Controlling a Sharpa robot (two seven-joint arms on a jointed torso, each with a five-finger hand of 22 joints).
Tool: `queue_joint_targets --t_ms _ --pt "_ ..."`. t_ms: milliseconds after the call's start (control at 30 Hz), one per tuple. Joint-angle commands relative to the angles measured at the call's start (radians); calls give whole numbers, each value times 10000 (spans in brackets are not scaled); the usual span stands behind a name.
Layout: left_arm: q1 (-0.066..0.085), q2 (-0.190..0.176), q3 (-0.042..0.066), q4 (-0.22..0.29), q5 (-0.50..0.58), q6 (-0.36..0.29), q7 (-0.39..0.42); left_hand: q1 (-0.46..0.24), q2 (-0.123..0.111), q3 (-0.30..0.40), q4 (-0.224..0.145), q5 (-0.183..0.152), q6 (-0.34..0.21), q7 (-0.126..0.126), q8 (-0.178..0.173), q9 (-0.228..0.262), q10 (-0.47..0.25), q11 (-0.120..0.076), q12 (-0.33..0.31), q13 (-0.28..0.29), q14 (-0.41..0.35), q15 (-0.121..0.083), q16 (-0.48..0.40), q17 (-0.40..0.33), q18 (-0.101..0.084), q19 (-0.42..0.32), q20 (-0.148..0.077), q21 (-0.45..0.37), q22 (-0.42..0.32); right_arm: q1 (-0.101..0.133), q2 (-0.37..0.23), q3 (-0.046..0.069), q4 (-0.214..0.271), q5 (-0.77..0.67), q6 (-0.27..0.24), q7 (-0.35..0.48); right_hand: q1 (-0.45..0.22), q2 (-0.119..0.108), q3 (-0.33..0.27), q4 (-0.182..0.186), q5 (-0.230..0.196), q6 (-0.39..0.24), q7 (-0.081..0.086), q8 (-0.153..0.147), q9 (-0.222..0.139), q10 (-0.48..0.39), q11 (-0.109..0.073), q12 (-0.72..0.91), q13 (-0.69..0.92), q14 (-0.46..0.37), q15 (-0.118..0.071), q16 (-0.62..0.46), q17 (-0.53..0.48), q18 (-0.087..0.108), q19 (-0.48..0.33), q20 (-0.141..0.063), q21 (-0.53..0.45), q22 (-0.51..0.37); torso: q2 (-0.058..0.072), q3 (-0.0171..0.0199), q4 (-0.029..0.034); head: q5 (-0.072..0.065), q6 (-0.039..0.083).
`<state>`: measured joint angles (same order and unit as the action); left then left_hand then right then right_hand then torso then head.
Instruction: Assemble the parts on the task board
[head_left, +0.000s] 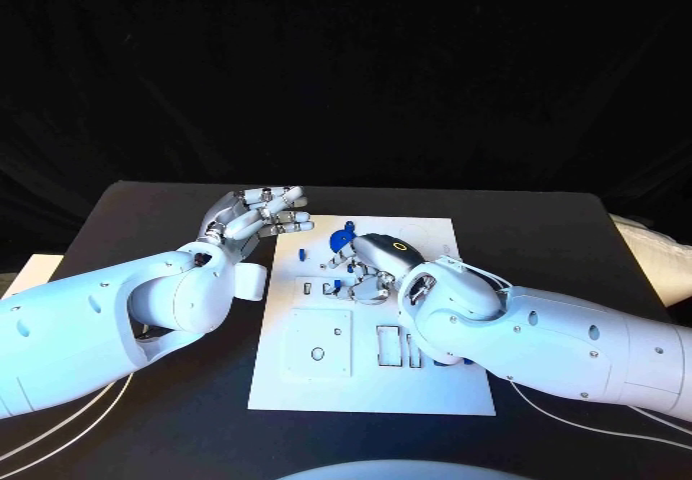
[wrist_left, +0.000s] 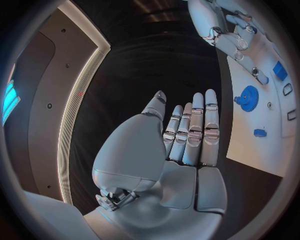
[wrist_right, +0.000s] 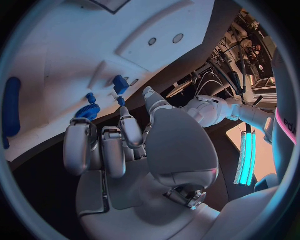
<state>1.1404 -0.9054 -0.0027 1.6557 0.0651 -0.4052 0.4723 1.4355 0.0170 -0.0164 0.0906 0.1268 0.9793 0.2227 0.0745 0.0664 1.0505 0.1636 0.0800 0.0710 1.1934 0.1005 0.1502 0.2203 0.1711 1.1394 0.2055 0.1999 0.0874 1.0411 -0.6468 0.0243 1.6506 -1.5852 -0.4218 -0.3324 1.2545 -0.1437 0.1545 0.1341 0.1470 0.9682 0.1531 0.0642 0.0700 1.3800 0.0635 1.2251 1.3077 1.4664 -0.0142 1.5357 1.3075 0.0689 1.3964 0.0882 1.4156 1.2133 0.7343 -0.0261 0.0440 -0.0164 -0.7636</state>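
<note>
Picking up the next part calls for a slow, level descent of the right hand (head_left: 372, 262), which hovers over the far middle of the board (head_left: 433, 390) with its fingers curled downward and partly bent; nothing can be seen between them, so it appears to hold no part, though the head view hides the fingertips. The likely target is the blue gear (head_left: 342, 240), which lies on the board just beyond and to the left of that hand; in the right wrist view the gear (wrist_right: 88, 112) sits just past the fingertips (wrist_right: 129, 131), near but apparently not touching. Bring the thumb and one finger to opposite sides of the gear's rim, close on it gently, and lift straight up so the toothed edge does not catch. Smaller blue parts (wrist_right: 120, 84) lie close by on the same stretch of board; keep the other fingers clear of them to avoid knocking them aside. The left hand (head_left: 260, 218) is raised over the counter (head_left: 144, 220) at the board's far left corner, fingers extended side by side and holding nothing; it should stay clear, or steady the board edge if the board slides during insertion.
</note>
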Motion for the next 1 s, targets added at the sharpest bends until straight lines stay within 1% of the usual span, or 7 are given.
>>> queue_joint_targets --t_ms 33,300,367,500,700,833,1000 --pt "9 48 6 -101 -279 264 -287 -65 122 1 -64 -60 180 -85 36 14 367 -158 143 75 581 -191 420 267 132 485 -188 279 149 40 -219 94 291 435 -588 1119 208 52 -71 40 -7 -39 -7 30 9 -61 20 -25 33 876 48 -66 1900 32 -17 76 -72 -18 -34 21 -13 -10 19" --pt "52 85 9 -491 -3360 1371 -3770 -379 252 220 264 -27 658 -623 284 51 1690 -775 889 426 2292 -897 2995 1905 107 2031 -884 1657 978 647 -1518 246 963 2673 -178 3029 676 248 -83 28 115 -61 3 32 15 -340 22 -421 -247 785 45 -290 1551 131 -288 77 -352 -534 -244 25 -80 73 -99" --pt "150 114 10 -583 -4209 1623 -4740 -710 160 70 533 -66 877 -811 437 106 2172 -981 1368 715 2787 -1066 5282 3937 87 2467 -1074 2247 1352 824 -1852 259 1058 3280 -117 3215 754 292 -76 16 204 -55 1 37 18 -367 19 -465 -279 774 42 -319 1513 144 -325 74 -399 -610 -292 32 -109 110 -122" --pt "406 201 10 -724 -5704 2257 -7011 -840 151 -44 931 -66 972 -1051 832 229 2187 -1074 2988 2046 2740 -1316 10001 8540 -189 2596 -1428 5042 4018 1278 -2560 274 1090 4598 -88 3371 857 426 -48 11 440 21 -14 70 35 -322 2 -417 -253 777 27 -328 1513 140 -303 62 -406 -595 -399 38 -145 149 -214" --pt "801 448 10 -877 -7725 3403 -9671 -935 180 -70 1366 -87 907 -1173 1661 549 1479 -1437 5293 4013 3146 -1439 12485 11255 -509 2522 -1508 8168 7416 1572 -3219 275 908 5263 -109 3333 892 474 -37 3 499 53 -21 81 40 -313 -7 -420 -261 777 20 -337 1502 139 -295 55 -408 -594 -496 16 -181 206 -264" --pt "898 694 10 -955 -8758 3719 -10410 -1396 -86 -551 1796 -112 965 -1315 2219 799 1449 -1496 6446 4936 3501 -1516 13492 12528 -674 2711 -1518 9526 9037 1624 -3396 272 768 5339 -131 3261 900 507 -39 14 579 94 -30 94 47 -291 -16 -407 -257 778 11 -340 1501 138 -288 48 -412 -595 -519 40 -204 251 -287" --pt "943 1021 10 -1025 -9647 3805 -11082 -1969 -107 -1282 1983 -261 950 -1524 3100 1335 1946 -1677 8681 7296 3774 -1690 14206 13505 -962 3210 -1666 11047 11006 1647 -3519 257 644 5372 -127 3165 902 522 -48 25 681 116 -35 96 49 -280 -24 -408 -263 779 5 -345 1496 139 -282 40 -416 -599 -541 47 -209 270 -319"
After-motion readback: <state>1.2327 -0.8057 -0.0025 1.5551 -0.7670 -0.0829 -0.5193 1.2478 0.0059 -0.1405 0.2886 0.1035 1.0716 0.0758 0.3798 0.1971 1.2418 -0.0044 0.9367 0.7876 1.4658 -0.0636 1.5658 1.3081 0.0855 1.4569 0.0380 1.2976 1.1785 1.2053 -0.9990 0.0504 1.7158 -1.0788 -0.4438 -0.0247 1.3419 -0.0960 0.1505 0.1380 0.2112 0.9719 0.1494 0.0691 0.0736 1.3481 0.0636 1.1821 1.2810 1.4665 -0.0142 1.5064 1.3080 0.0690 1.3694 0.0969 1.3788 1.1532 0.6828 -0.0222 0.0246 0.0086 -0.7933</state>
